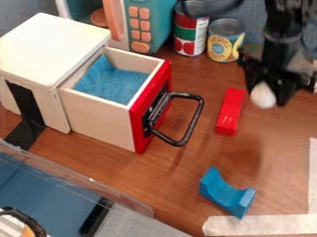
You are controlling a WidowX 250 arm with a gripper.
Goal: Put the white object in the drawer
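Observation:
At the upper right of the camera view, my gripper (267, 92) hangs above the table, shut on the white object (263, 96). That object is small and egg-shaped, held between the black fingertips and partly covered by them. Left of it, the drawer (102, 118) stands pulled out of its white cabinet. It has pale wooden sides, a red front and a black loop handle facing right. Blue cloth lies inside the drawer.
A red block (230, 111) lies between the drawer handle and my gripper. A blue curved block (226, 193) rests nearer the front. Behind stand two cans (225, 40) and a toy microwave (148, 23). A clear-walled bin (55, 185) occupies the lower left.

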